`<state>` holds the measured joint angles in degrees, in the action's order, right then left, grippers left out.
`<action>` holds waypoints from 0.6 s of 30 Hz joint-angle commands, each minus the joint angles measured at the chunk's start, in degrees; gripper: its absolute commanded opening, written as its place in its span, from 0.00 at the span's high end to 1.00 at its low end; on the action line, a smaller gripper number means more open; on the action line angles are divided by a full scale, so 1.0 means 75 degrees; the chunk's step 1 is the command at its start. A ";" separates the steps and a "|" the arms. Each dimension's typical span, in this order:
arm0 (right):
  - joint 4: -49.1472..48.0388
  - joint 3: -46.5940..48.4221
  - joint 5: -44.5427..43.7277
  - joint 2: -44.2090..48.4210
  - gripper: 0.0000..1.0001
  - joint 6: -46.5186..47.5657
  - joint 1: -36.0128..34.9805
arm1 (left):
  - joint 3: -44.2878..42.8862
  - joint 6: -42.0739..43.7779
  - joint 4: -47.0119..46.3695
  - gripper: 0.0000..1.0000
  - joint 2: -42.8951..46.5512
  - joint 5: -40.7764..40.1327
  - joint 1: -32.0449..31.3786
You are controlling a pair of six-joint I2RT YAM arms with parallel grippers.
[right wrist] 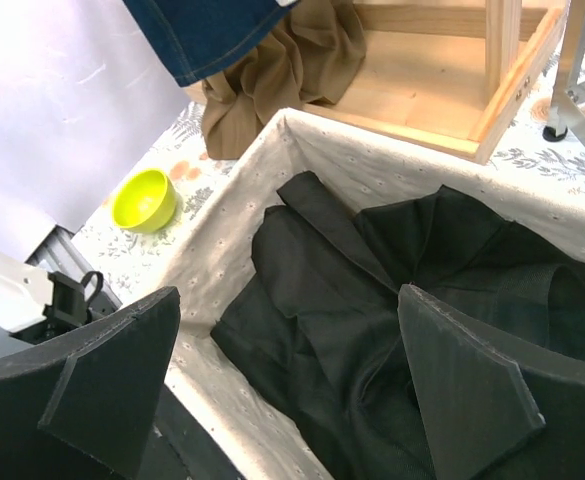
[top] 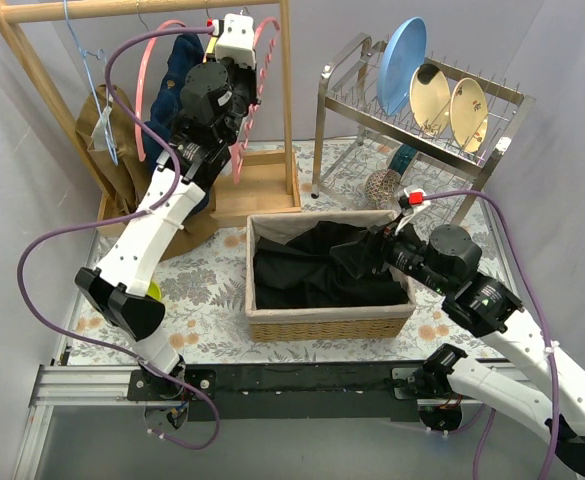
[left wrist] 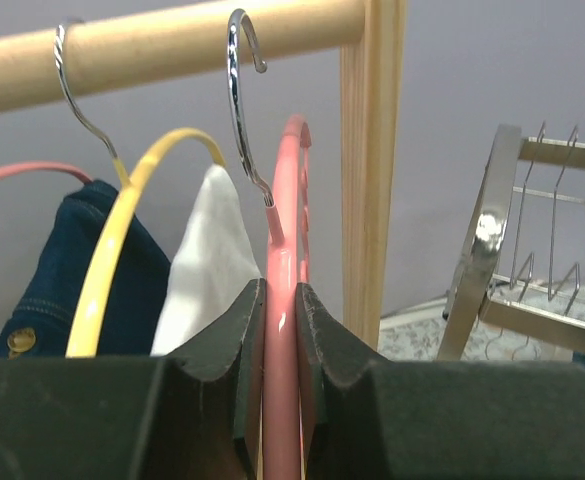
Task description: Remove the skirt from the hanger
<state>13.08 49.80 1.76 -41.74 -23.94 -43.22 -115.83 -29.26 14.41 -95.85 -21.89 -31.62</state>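
No text, label, brand name, number or sign can be read on anything shown in any of the three views.

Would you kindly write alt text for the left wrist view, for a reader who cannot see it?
The left gripper is shut on a pink hanger whose metal hook is in front of a wooden rail. To its left hang a yellow hanger, a white cloth and a blue denim garment; a metal dish rack stands at the right.

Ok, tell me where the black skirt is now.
In the top view, mid-frame, the black skirt lies crumpled inside the lined wicker basket, with the open right gripper just above it.
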 commanded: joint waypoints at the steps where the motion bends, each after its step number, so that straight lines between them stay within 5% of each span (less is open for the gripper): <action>1: -0.0537 0.0016 0.0094 0.0244 0.03 -0.0030 -0.0038 | -0.0482 0.0524 -0.1053 1.00 -0.0075 -0.0268 0.0020; 18: -0.0678 -0.0113 0.0223 0.0724 0.03 0.0005 -0.0038 | -0.2275 0.1041 -0.1745 1.00 -0.1950 -0.0105 0.0406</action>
<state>10.13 48.71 3.03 -37.21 -23.92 -43.22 -130.10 -22.44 5.06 -111.24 -23.18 -29.95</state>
